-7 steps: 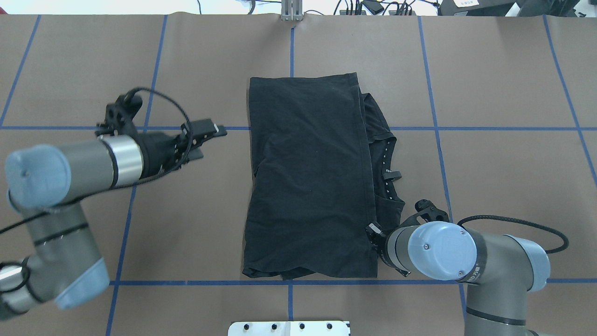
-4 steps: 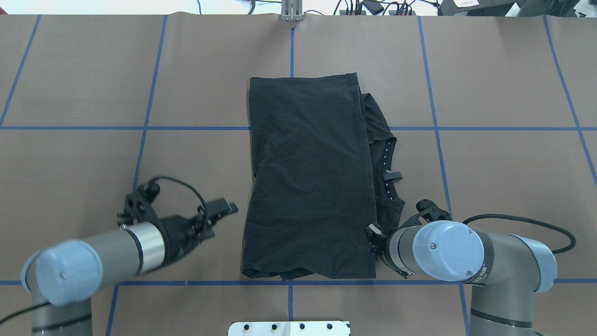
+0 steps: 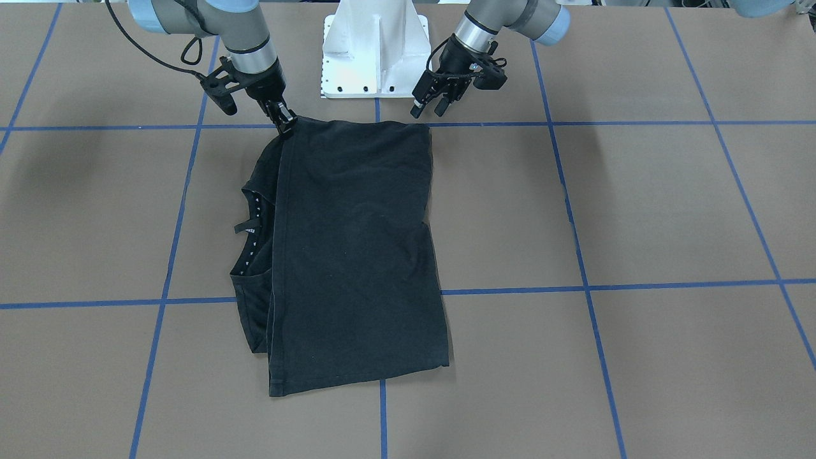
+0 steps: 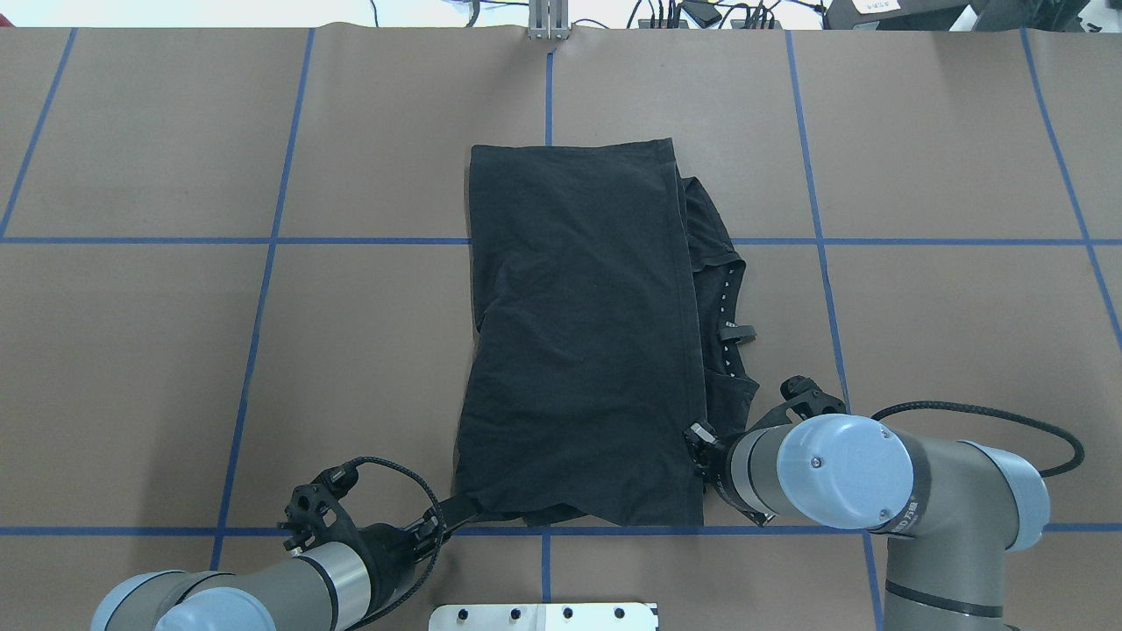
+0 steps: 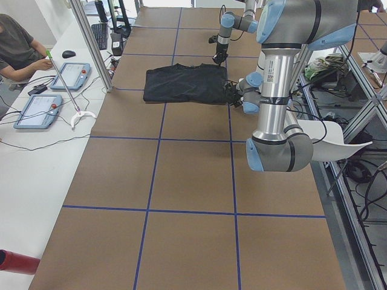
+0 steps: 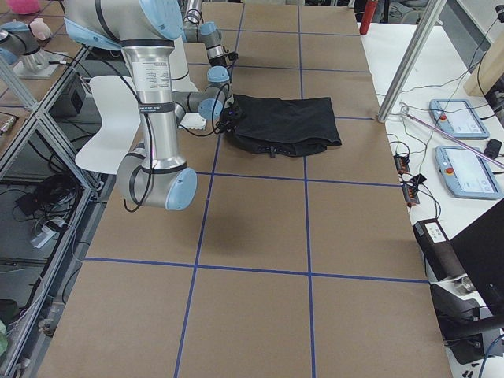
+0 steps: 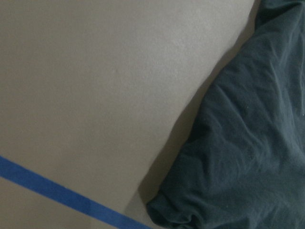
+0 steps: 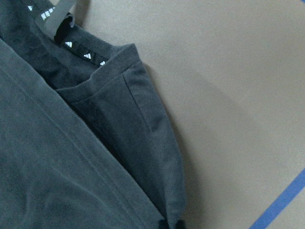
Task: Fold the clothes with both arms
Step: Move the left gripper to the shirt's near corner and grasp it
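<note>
Overhead: right hand (image 4: pixel 699 436) at T-shirt (image 4: pixel 578 333) mostly hidden behind wrist (image 4: pixel 837 471); left arm (image 4: pixel 263 592) cut by bottom edge.

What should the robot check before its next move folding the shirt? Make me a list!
1. Right gripper pinching a near corner of the T-shirt: ok.
2. Left gripper holding the other near corner: not ok, it is open at the corner, not closed on it.
3. Pinch catches every layer: cannot tell.
4. T-shirt lying flat on the table: ok, a few wrinkles.
5. Collar tucked in: not ok, it sticks out on the right arm's side.
</note>
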You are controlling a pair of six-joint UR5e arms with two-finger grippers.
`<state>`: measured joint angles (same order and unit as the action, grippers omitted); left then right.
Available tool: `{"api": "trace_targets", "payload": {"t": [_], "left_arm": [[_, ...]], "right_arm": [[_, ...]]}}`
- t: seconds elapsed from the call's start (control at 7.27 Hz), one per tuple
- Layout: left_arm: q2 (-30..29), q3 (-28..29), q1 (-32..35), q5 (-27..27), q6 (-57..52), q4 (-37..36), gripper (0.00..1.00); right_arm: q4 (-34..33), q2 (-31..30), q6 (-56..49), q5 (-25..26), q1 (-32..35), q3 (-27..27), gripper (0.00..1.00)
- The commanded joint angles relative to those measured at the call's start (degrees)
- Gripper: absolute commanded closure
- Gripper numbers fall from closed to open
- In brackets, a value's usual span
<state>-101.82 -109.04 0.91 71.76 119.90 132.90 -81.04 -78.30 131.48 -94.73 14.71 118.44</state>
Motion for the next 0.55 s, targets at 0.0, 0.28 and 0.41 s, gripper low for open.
{"api": "trace_targets", "payload": {"t": [0.0, 0.28, 0.41], "left_arm": [[-0.4, 0.7, 2.1, -0.1, -0.1, 0.0, 0.11], [-0.7, 1.3, 2.8, -0.1, -0.4, 0.0, 0.14], [-2.9, 4.0, 2.8, -0.1, -0.5, -0.1, 0.15]], "right_arm": [[0.0, 0.0, -0.1, 0.0, 0.1, -0.1, 1.00], [0.0, 0.1, -0.1, 0.0, 0.1, -0.1, 1.00], [0.0, 0.1, -0.1, 0.0, 0.1, -0.2, 1.00]]}}
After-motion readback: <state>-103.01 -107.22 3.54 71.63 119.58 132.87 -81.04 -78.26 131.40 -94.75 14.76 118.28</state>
